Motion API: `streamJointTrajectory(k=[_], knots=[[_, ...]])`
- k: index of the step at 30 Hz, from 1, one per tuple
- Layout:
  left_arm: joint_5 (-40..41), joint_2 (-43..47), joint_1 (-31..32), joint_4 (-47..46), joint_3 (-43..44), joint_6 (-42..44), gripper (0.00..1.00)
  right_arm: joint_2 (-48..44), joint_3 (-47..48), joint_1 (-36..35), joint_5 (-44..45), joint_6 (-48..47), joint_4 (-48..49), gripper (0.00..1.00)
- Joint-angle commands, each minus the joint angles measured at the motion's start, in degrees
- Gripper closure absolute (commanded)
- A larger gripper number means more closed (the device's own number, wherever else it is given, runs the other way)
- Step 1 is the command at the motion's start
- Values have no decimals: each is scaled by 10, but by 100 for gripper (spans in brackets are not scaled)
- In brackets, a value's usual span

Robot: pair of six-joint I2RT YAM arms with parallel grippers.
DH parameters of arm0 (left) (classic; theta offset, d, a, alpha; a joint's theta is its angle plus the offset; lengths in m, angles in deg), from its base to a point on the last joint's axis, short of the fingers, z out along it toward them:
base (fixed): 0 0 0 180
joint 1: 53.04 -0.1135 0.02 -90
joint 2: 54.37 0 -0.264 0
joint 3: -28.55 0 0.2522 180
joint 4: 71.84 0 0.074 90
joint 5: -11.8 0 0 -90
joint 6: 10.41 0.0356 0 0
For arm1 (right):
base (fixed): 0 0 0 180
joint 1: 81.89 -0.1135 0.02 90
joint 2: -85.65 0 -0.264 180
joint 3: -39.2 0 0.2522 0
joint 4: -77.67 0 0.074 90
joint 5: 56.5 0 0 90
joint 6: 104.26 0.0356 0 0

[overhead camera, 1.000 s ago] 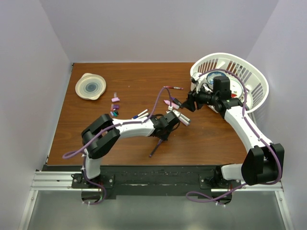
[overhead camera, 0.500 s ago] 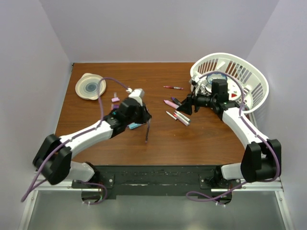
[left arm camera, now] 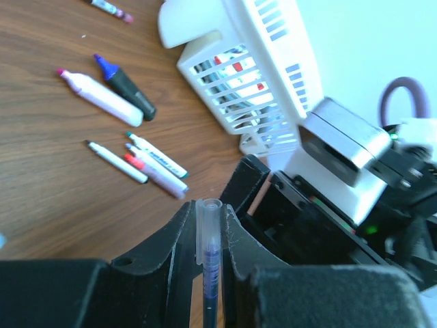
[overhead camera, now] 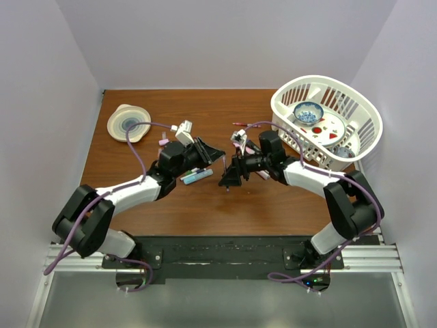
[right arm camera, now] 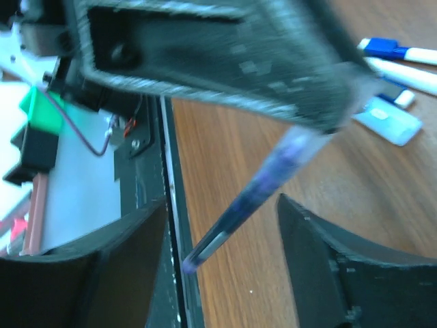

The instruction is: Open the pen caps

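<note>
My left gripper (overhead camera: 216, 154) (left arm camera: 209, 213) is shut on a slim dark purple pen (left arm camera: 209, 263) at its clear pen cap (left arm camera: 208, 229), which stands between the jaws. The pen (overhead camera: 225, 174) slants down off the table's middle. Its bare back end (right arm camera: 235, 215) pokes between the fingers of my right gripper (overhead camera: 231, 179) (right arm camera: 222, 208), which is open and not touching it. Uncapped pens lie on the wood: a pink-tipped highlighter (left arm camera: 102, 97), a black one (left arm camera: 128, 87) and several slim white pens (left arm camera: 140, 162). Loose pen caps (overhead camera: 164, 143) sit to the left.
A white basket (overhead camera: 360, 130) (left arm camera: 270, 41) holding dishes stands at the right rear, close behind the right arm. A pale round bowl (overhead camera: 129, 123) sits at the left rear. More pens (right arm camera: 403, 58) and a teal highlighter (overhead camera: 196, 176) lie under the left arm.
The left gripper carried the pen left, then back to the middle. The right gripper came away from the basket to the pen's back end, and its jaws widened.
</note>
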Motion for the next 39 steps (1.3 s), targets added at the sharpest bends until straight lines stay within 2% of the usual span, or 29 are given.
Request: streamJointTrajectory(k=[1,2,5,8,9,12,15,19,24,28,36,39], knots=[[-6,10,-2,-81,-7,-25,100,7,-1,1,40,63,54,42],[-1,11,-1,-81,-8,-24,100,9,4,-1,44,64,46,64],[0,20,-2,-88,-15,-18,100,20,23,-2,45,46,10,100],[-1,31,-2,-91,-24,-4,73,20,40,-2,51,14,-33,100],[-4,32,-2,-90,-26,-1,57,18,44,-3,54,5,-43,100],[-8,33,-2,-60,-26,11,44,10,54,-4,72,-28,-75,100],[-5,29,-2,-16,-16,15,40,6,56,-4,88,-45,-89,100],[9,15,0,48,10,17,38,8,58,-4,100,-55,-97,100],[85,-2,17,163,73,18,39,11,60,-7,101,-62,-101,100],[102,-14,38,176,98,21,41,15,62,-9,103,-66,-105,100],[165,-47,56,243,146,22,51,13,63,-11,107,-67,-107,100],[188,-54,68,259,162,32,63,15,63,-10,107,-67,-107,100]])
